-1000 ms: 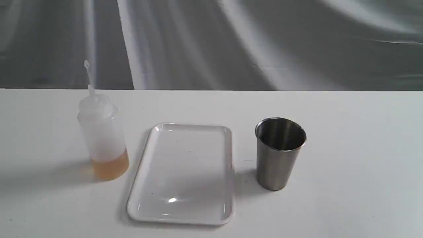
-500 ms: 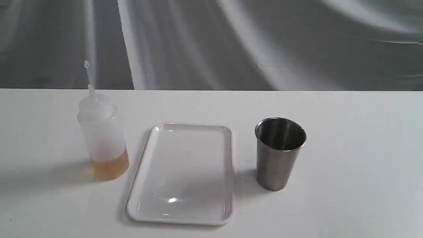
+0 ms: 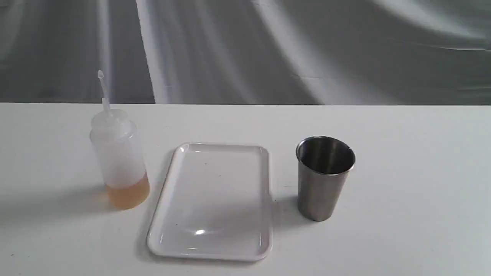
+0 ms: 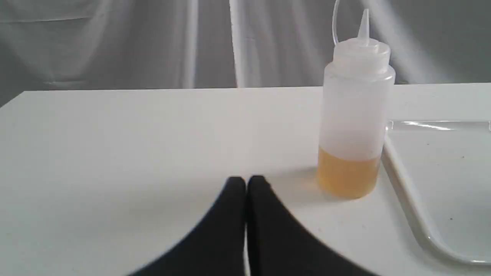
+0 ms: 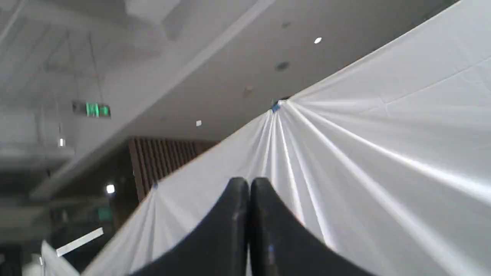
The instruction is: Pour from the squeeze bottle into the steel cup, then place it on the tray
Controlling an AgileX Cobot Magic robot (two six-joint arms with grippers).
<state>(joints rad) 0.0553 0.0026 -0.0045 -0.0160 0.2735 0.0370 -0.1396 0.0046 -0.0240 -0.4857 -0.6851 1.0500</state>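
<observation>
The squeeze bottle point(image 3: 119, 157) stands upright on the white table, left of the tray point(image 3: 213, 201); amber liquid fills its bottom quarter. The steel cup point(image 3: 324, 178) stands upright to the tray's right, and its inside looks dark. Neither gripper shows in the exterior view. In the left wrist view my left gripper point(image 4: 246, 182) is shut with nothing held, well above the table, short of the squeeze bottle point(image 4: 353, 115) and off to its side; the tray point(image 4: 406, 180) edge lies beyond. My right gripper point(image 5: 249, 183) is shut and points up at a white drape and ceiling.
A grey draped backdrop point(image 3: 245, 50) hangs behind the table's far edge. Bare white tabletop point(image 3: 422, 172) stretches right of the cup and in front of the tray. The table's left corner point(image 4: 23, 94) shows in the left wrist view.
</observation>
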